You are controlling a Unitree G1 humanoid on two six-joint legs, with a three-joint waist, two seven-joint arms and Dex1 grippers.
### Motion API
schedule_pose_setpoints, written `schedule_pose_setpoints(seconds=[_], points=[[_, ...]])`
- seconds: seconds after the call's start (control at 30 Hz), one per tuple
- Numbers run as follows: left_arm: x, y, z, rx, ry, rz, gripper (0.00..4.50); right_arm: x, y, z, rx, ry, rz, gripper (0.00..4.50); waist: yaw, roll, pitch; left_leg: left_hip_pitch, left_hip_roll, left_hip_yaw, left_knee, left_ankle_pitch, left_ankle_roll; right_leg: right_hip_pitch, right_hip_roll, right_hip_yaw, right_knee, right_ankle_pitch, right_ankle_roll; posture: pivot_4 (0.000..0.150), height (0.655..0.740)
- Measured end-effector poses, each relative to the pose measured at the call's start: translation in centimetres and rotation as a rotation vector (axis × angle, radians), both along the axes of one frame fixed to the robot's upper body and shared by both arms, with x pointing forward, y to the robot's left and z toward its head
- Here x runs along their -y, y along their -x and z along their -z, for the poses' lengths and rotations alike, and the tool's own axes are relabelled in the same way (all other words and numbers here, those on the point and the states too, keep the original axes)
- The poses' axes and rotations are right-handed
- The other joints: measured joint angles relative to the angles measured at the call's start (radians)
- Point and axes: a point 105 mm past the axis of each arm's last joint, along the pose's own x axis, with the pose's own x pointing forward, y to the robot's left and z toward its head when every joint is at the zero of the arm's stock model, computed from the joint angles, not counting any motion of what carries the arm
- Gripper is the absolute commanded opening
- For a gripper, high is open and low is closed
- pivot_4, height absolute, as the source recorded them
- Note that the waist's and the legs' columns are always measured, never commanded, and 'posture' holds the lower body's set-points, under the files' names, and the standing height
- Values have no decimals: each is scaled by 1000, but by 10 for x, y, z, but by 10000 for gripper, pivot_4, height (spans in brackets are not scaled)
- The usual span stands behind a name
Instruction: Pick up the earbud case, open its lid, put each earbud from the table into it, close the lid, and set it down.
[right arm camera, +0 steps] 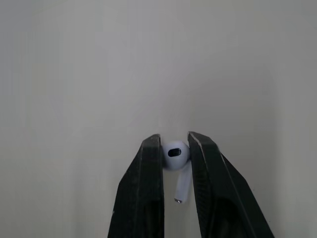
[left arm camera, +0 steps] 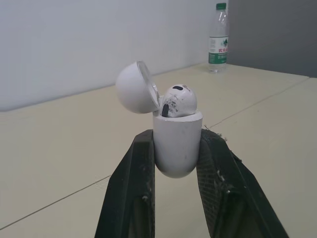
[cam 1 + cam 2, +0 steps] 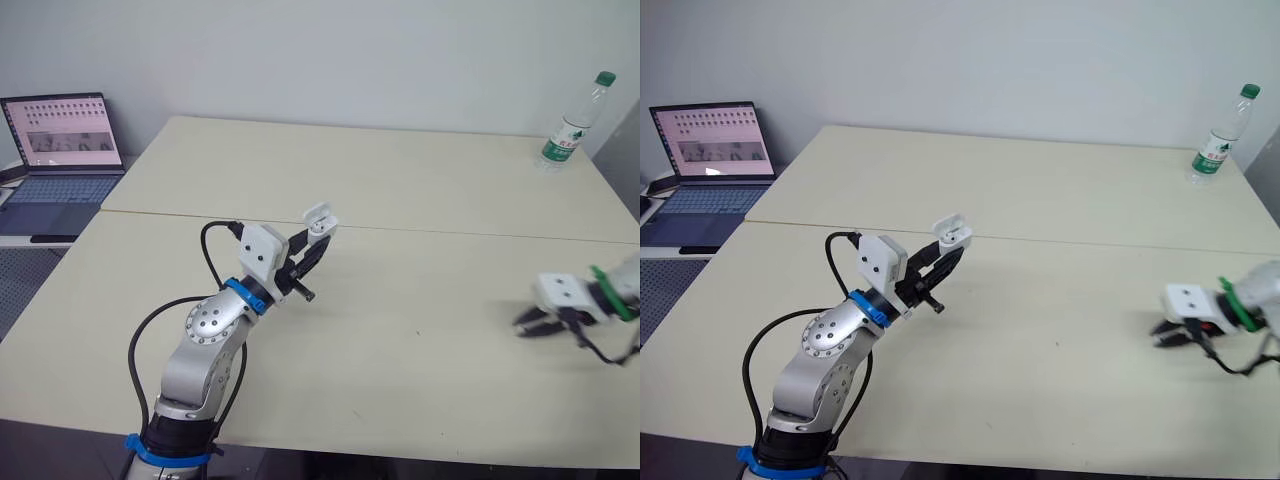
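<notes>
**Left wrist view has the case open and one bud home, second bud in the right claw**

And there's the earbud case (image 2: 177, 144), pinched firmly by its lower body between the two black fingers of the left gripper (image 3: 318, 240), held up clear of the table (image 3: 400, 300) near its middle seam. It stands close to upright, mouth uppermost. The lid (image 2: 136, 94) is swung right back on its hinge, and a seated earbud (image 2: 179, 100) pokes its white head out of the mouth.

Over to the other side! The right gripper (image 3: 528, 322) is down low at the robot's right edge of the table, fingers closed on the second earbud (image 1: 175, 154). They pinch its rounded head, while the stem trails back between the fingers toward the wrist. Whether that bud has left the surface, I can't say.

So here's the geometry that matters. The case sits well apart from the right claw, off to the robot's left and higher. The left arm has the case, the right arm has the cargo. By my reading the bud must travel leftward and up, then go stem first down into the free well beside its twin. With the stem along the fingers, that calls for some wrist turning.

Far back, a water bottle (image 3: 575, 125) stands at the right corner and a laptop (image 3: 65, 150) sits off the table's left
</notes>
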Motion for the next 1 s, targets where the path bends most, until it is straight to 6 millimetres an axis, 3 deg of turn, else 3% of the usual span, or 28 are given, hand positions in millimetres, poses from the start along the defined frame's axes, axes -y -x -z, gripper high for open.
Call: schedule_pose_setpoints(seconds=[0.17, 0.53, 0.73, 1.0], points=[[6, 1, -3, 20, 19, 16, 7768, 29, 18, 15, -1, 52, 156, 3859, -22, 0, 0, 9, 2, 2, 0, 0, 0, 7, 3, 2, 1, -3, -2, 1500, 7400], [10, -3, 1, 6, 18, 20, 7768, 60, 5, 9, 138, 220, 233, 3859, -25, -2, 0, 10, 1, 3, 0, 0, 0, 8, 4, 3, 1, -3, 0, 1500, 7400], [11, -4, -2, 21, 23, 24, 7768, 61, 0, 7, 137, 202, 288, 24622, -25, -2, 0, 10, 1, 2, 0, 0, 0, 8, 4, 3, 1, -3, 0, 1500, 7400], [9, -2, 2, 7, 23, 19, 7768, 63, 5, 8, 97, 211, 290, 24622, -24, -2, 0, 10, 1, 1, 0, 0, 0, 9, 4, 2, 1, -3, 0, 1500, 7400]])
